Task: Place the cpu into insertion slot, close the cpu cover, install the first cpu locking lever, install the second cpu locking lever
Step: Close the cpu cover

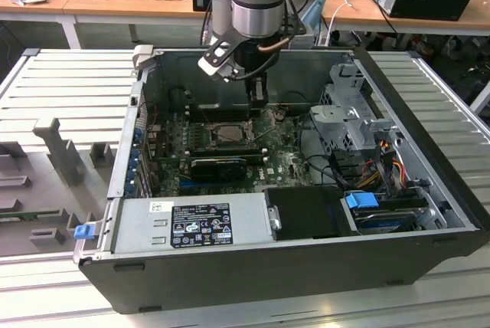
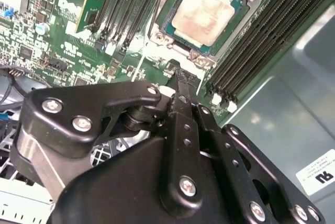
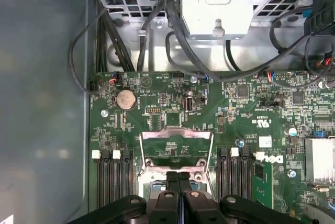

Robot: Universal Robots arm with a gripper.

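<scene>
Pincer (image 2: 183, 79), tips together, just beside one cpu (image 2: 203, 14) on one green circuit board (image 2: 63, 30)

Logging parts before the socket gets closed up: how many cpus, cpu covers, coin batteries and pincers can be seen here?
cpu: 1
cpu cover: 1
coin battery: 1
pincer: 1
Total: 4

Dull silver cpu (image 2: 203, 17) lies flat in insertion slot (image 2: 163, 25).
</scene>
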